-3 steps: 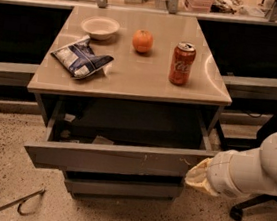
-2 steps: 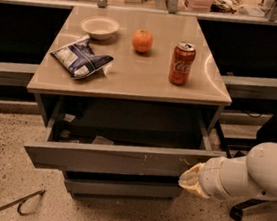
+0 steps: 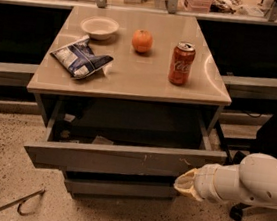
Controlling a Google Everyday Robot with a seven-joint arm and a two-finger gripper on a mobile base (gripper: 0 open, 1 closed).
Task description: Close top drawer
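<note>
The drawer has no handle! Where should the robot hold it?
Probably the flat front of the top drawer, pushed from the front near the middle: it is pulled out, with nothing to grasp. The gripper sits at its lower right corner.

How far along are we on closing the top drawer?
Nothing done yet: the top drawer stands pulled well out, dark interior showing. In hand: the gripper is at the front's lower right corner. Left: the whole push in, flush under the table.
</note>
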